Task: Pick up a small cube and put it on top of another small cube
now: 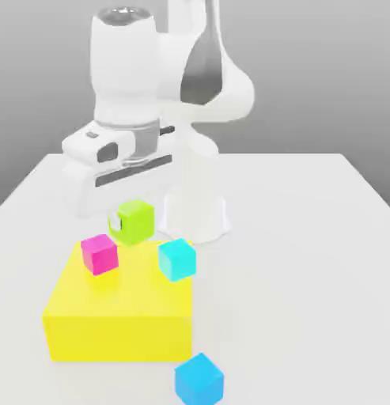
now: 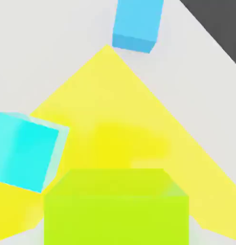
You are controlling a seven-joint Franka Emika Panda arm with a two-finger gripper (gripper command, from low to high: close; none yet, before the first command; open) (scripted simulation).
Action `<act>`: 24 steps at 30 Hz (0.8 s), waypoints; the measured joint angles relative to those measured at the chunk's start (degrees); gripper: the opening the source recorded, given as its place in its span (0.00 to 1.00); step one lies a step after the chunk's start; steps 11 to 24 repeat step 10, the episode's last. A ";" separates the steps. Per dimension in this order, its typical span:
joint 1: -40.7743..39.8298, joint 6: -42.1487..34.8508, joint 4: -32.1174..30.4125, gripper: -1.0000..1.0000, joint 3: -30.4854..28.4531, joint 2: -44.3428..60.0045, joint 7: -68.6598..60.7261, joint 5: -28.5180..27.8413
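Observation:
The small lime-green cube (image 1: 135,221) hangs just under my white hand, at the far edge of a big yellow block (image 1: 119,308). My gripper (image 1: 131,226) is shut on it, and one white finger shows against the cube's side on the exterior view's left. In the hand view the lime-green cube (image 2: 116,206) sits very close, with the yellow block's top (image 2: 119,95) beyond it. A soft shadow lies on that yellow top.
A magenta cube (image 1: 99,254) rests on the yellow block. A cyan cube (image 1: 176,259) (image 2: 24,150) sits at the block's corner on the exterior view's right. A blue cube (image 1: 199,379) (image 2: 138,24) lies on the white table (image 1: 308,261) in front. The robot's base (image 1: 196,207) stands behind.

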 joint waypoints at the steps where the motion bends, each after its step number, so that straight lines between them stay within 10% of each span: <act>1: -1.16 -0.47 -0.52 0.00 -1.16 -0.76 -0.73 -0.04; 7: -1.78 11.34 -4.23 0.00 -4.70 7.69 -2.05 -0.48; 8: -1.75 12.62 -4.57 1.00 -4.96 8.64 -2.11 -0.53; 24: -1.75 12.62 -4.57 1.00 -4.96 8.64 -2.12 -0.53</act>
